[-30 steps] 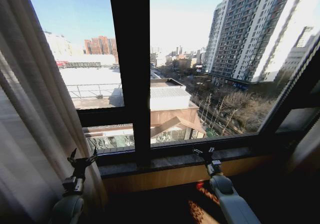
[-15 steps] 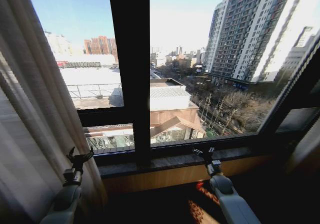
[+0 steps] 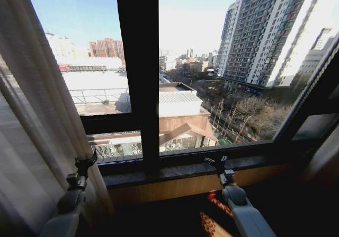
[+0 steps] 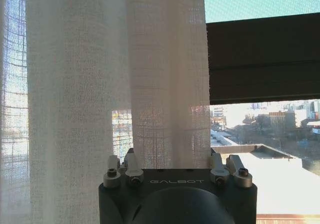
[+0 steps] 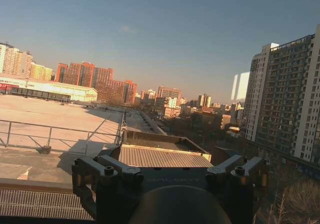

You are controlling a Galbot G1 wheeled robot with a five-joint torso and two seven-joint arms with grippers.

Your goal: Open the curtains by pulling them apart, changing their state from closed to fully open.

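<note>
The sheer cream curtain (image 3: pixel 32 120) hangs in vertical pleats at the left of the window, leaving most of the glass bare. My left gripper (image 3: pixel 86 161) is low down at the curtain's inner edge, fingers open and touching the fabric. In the left wrist view a pleat of the curtain (image 4: pixel 165 83) hangs right in front of the gripper body, between its finger links. On the right, my right gripper (image 3: pixel 216 161) stands open over the window sill (image 3: pixel 175 172), holding nothing and well away from any fabric; its spread fingers (image 5: pixel 92 171) face the glass.
A wide dark window post (image 3: pixel 136 78) runs down the middle, with a dark crossbar (image 3: pixel 106 123) on the left pane. The sloping dark frame (image 3: pixel 312 88) closes the right side. A patterned floor (image 3: pixel 212 221) lies under the right arm.
My left gripper has moved slightly up in the head view, into the curtain's edge, and its fingers look less spread. The right arm has not moved.
</note>
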